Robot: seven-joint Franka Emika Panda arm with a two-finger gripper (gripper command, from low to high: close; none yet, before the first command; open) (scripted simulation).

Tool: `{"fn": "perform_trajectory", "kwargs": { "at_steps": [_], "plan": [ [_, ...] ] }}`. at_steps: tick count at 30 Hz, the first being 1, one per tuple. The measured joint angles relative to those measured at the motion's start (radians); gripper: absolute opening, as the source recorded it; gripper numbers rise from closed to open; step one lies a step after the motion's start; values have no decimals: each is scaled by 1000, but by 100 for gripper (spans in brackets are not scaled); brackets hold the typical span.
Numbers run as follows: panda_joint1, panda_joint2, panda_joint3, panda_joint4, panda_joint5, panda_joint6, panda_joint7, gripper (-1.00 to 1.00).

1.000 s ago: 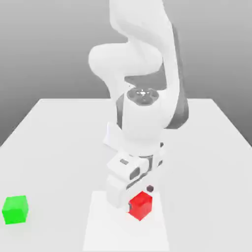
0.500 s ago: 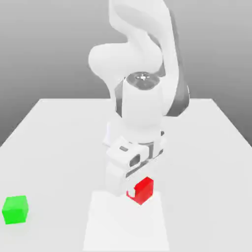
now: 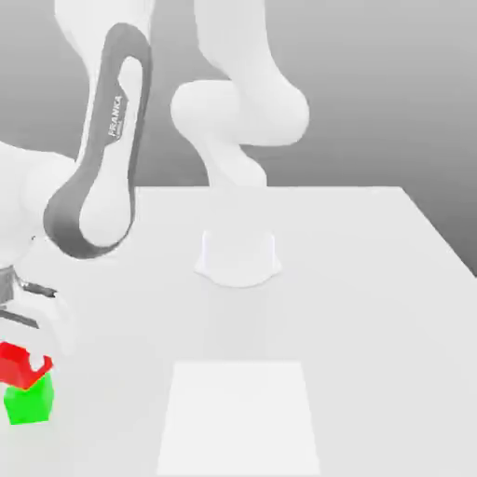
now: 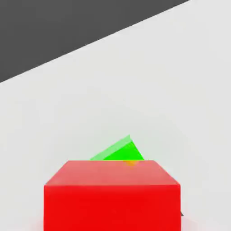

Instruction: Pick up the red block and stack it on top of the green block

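Swinging across from the pale square mat [image 3: 240,415] at the table's near middle, the arm has carried the red block [image 3: 19,365] over to the green block [image 3: 30,401], which sits where it sat a second ago, near the table's [image 3: 373,279] front edge on the exterior view's left. Red is now held just above green, not yet resting on it, and not squarely: in the exterior view it is turned relative to the cube beneath and sits offset toward the exterior view's left, so a corner overhangs. The hand view agrees, with the red block [image 4: 112,194] close in front and a wedge of the green block [image 4: 118,151] showing past its far edge. The tool [image 3: 20,326] hangs directly above the pair, at the edge of the exterior view; its pale fingers [image 3: 48,321] reach down beside the red cube and still grip it. My judgement is that the carry is nearly over and red has yet to be lowered onto green and released. The main risk is that the skewed red cube tips or slides off green when the fingers draw away.
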State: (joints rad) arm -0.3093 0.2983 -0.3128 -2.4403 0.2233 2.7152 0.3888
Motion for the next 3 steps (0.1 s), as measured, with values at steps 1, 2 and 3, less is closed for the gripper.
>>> {"fn": "perform_trajectory", "kwargs": {
  "at_steps": [1,2,3],
  "plan": [
    [0,0,0,0,0,0,0,100],
    [0,0,0,0,0,0,0,100],
    [0,0,0,0,0,0,0,100]
  ]
}}
